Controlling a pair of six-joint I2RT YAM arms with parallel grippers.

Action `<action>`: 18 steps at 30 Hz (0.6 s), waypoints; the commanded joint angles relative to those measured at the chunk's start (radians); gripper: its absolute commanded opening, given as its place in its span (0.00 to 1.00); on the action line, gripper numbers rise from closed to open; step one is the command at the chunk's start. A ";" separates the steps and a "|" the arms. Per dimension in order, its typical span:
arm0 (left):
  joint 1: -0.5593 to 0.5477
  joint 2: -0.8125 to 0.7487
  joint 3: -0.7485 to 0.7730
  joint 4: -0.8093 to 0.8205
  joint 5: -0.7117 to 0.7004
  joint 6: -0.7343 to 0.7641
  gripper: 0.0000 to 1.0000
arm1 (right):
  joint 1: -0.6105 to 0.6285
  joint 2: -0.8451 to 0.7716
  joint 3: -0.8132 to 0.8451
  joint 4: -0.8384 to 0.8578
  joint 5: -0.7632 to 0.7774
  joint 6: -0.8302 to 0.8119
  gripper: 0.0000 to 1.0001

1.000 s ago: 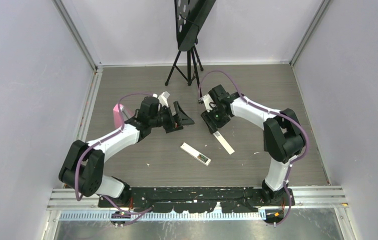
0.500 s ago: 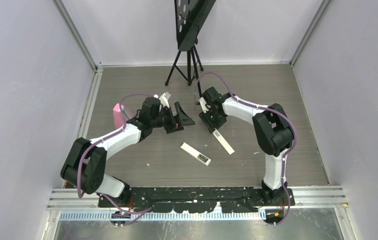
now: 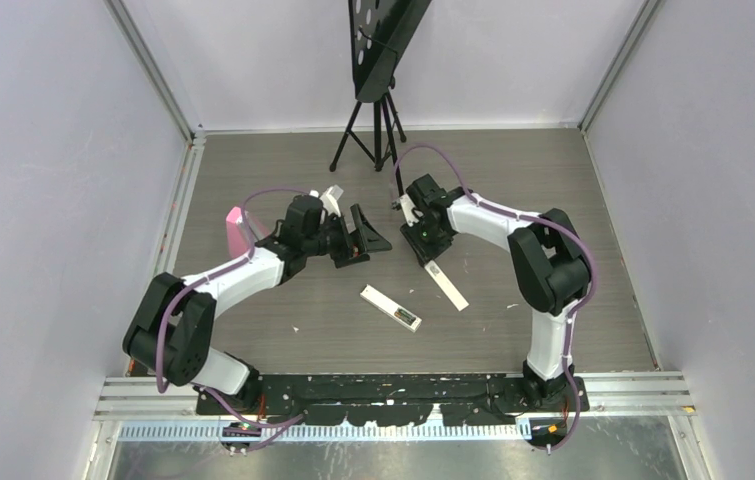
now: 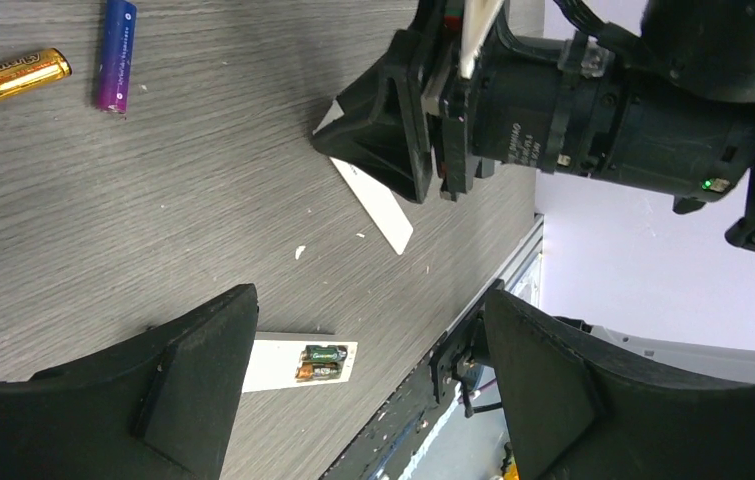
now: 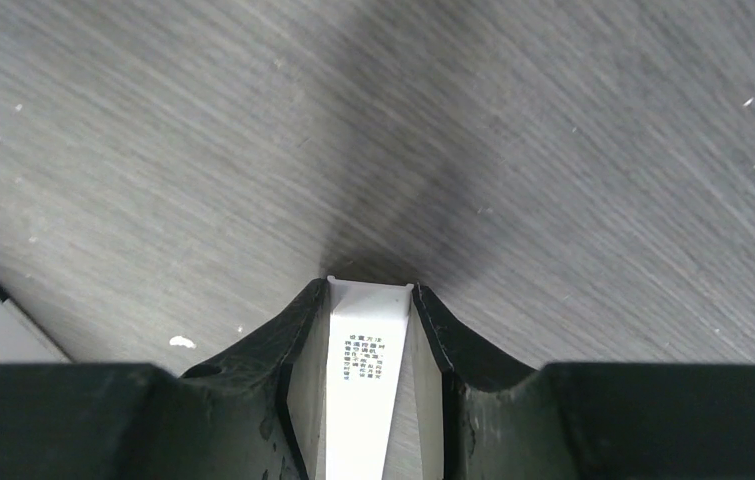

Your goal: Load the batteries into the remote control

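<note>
A white battery cover lies on the table, and my right gripper is shut on its far end. In the right wrist view both fingers press the sides of that cover, whose printed label faces up. The white remote lies nearer the arms, with two batteries seated in its open compartment. An orange-yellow battery and a purple battery lie loose on the table. My left gripper hovers open and holds nothing.
A black tripod stands at the back centre. A pink object lies left of the left arm. Grey walls enclose the table on three sides, and a metal rail runs along the near edge.
The right gripper's jaws have narrowed onto the end of the white battery cover, and the right arm has shifted slightly left. The left arm has barely moved.
</note>
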 commanded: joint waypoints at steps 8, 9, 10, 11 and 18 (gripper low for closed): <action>-0.013 0.023 -0.014 0.088 0.001 -0.027 0.84 | 0.001 -0.159 -0.044 0.055 -0.071 0.033 0.36; -0.019 0.027 -0.015 0.094 0.001 -0.028 0.84 | 0.002 -0.165 -0.046 0.061 -0.075 0.037 0.36; -0.025 0.032 -0.017 0.102 -0.001 -0.030 0.84 | 0.001 -0.170 -0.048 0.066 -0.077 0.045 0.36; -0.032 0.036 -0.019 0.114 -0.002 -0.034 0.84 | 0.000 -0.177 -0.050 0.070 -0.079 0.054 0.36; -0.110 0.084 -0.027 0.197 -0.039 -0.049 0.84 | 0.001 -0.227 -0.065 0.105 -0.142 0.157 0.37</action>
